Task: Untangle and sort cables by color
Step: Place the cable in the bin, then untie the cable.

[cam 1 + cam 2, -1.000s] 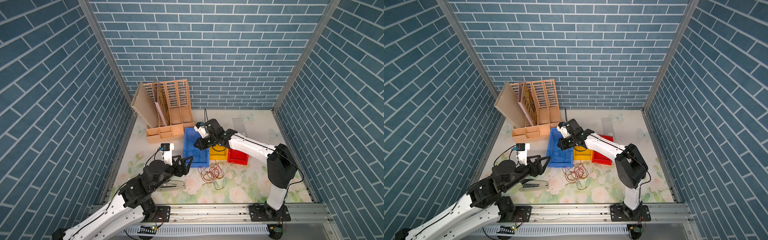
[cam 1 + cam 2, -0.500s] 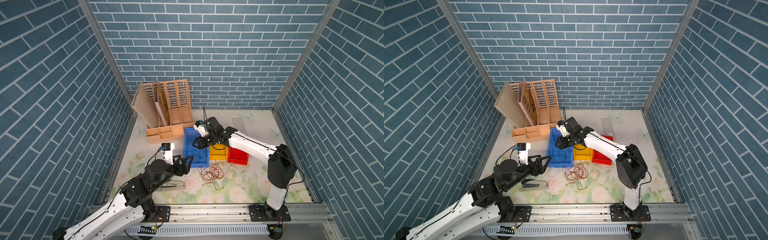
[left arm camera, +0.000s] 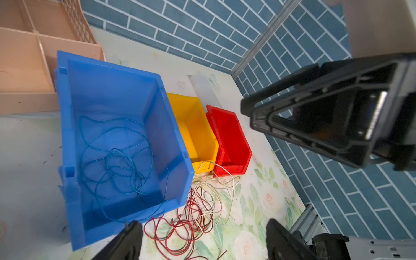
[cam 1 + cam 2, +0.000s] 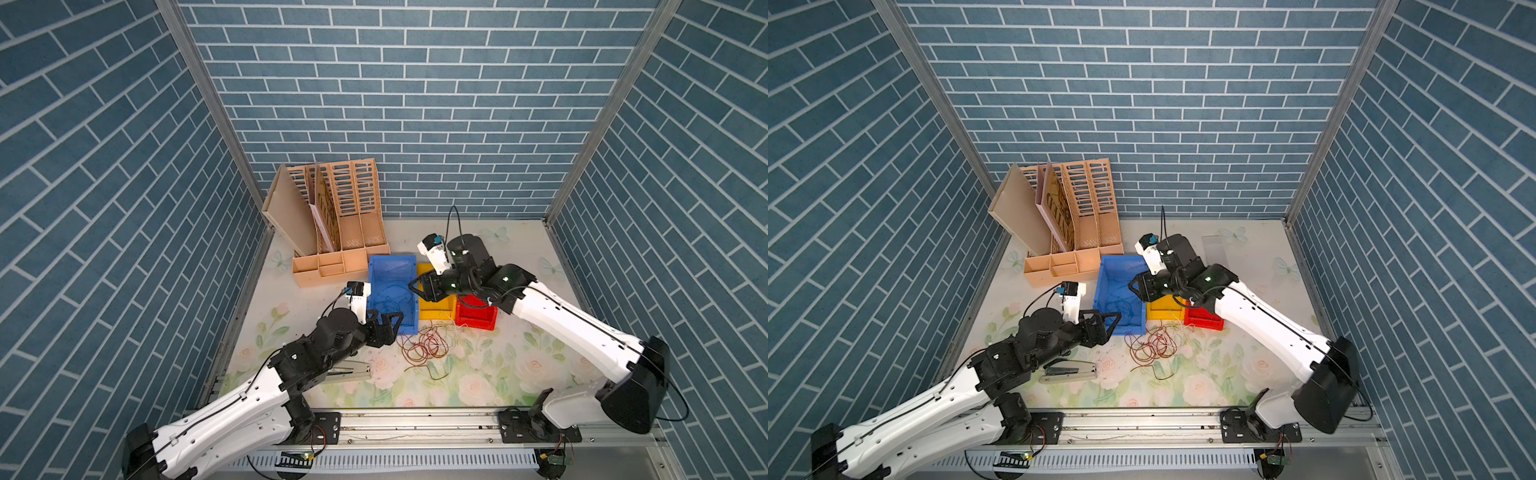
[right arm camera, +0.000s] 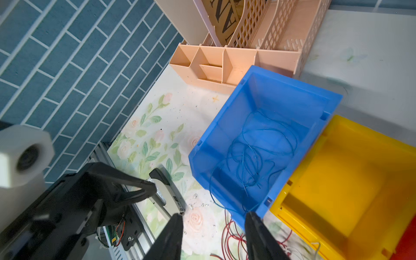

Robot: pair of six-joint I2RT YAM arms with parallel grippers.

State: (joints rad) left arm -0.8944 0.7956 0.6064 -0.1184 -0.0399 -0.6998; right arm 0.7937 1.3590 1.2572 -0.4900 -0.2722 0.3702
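Floral mat (image 4: 478,374), blue brick walls around. My left gripper (image 3: 203,225) gapes wide and empty; the red and white cables (image 3: 198,209) lie tangled on the mat just past its fingertips, beside the blue bin (image 3: 67,117). My right gripper (image 5: 213,218) is parted too, holding nothing, near that bin's corner; the blue cables (image 5: 254,157) lie coiled inside it

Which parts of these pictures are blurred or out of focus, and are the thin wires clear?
In the left wrist view the blue wires are sharp, but the left gripper near the lens is soft. In the right wrist view the yellow bin and right gripper look blurred. In both top views the red wires are thin but clear.
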